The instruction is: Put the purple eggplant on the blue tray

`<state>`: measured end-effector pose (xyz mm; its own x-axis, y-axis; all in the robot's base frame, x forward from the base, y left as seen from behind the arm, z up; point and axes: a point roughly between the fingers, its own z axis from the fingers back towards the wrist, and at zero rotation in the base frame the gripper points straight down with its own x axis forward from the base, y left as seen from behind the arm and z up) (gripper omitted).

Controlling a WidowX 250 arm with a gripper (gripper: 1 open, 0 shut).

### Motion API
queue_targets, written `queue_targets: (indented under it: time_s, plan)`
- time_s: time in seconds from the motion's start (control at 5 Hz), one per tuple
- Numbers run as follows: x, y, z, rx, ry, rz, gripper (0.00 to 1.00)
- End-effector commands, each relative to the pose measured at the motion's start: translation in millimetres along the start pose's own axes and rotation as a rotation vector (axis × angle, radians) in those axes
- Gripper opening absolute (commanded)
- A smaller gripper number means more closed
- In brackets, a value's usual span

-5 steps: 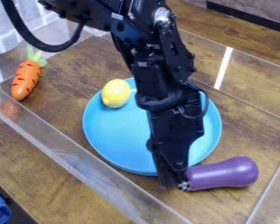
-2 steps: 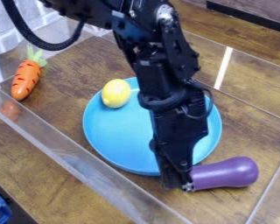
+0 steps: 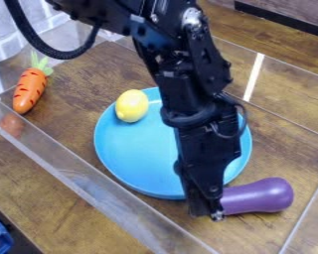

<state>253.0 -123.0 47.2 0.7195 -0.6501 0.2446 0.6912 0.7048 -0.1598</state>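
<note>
Black arm reaching steeply down from upper left; gripper [image 3: 206,209] closed, tip low

eggplant [image 3: 254,194] stem hidden (behind gripper [image 3: 206,210])

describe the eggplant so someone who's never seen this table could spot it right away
Find the big round blue tray in the middle of the wooden table. Just off its lower right rim, the purple eggplant lies on its side, its narrow end at the end effector. It is the only purple thing; the lemon is yellow, the carrot orange.
</note>
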Motion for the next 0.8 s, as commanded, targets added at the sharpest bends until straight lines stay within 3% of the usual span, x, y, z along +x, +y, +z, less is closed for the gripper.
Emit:
queue_targets:
  time_s: [0.0, 0.6]
  plan:
    - [12.9, -5.0, 12.8, 0.022, -0.061, -0.031, 0.00]
    - [22.0, -12.6, 9.9, 0.013, -0.092, -0.074, 0.00]
